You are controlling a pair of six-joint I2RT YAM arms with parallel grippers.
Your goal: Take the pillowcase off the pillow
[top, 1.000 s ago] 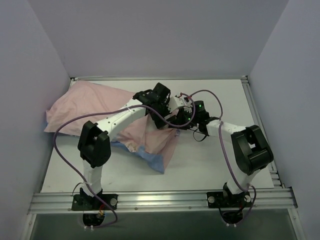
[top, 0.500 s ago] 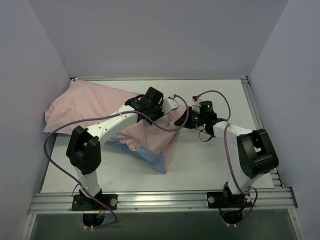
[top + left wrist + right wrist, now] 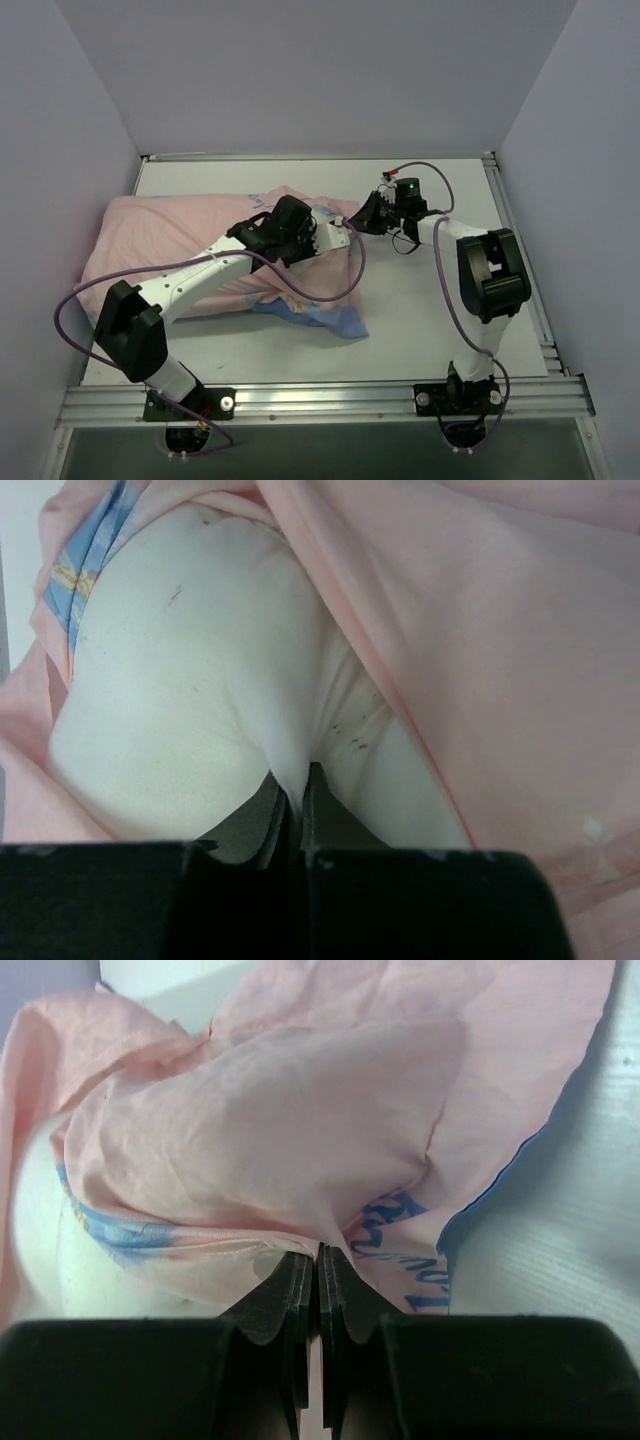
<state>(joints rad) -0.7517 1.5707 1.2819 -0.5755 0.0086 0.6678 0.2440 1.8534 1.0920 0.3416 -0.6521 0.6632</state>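
One pillowcase [image 3: 160,235] pink-side-out, crumpled; white pillow [image 3: 190,680] bulging out.

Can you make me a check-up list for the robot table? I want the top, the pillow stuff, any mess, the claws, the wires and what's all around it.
Surface: white table; fabric covers much of its left half.
Job's things: pillowcase, pink side out with some blue showing, lies crumpled. The white pillow pokes out of its opening.
Clutter: nothing seen.
Grippers: left gripper is shut, pinching the pillow's white fabric. Right gripper is shut on the pillowcase edge.
Cables: purple cables loop along both arms. One loop crosses over the pillowcase in the top view.
Surroundings: plain walls on three sides, metal rail at the near edge.
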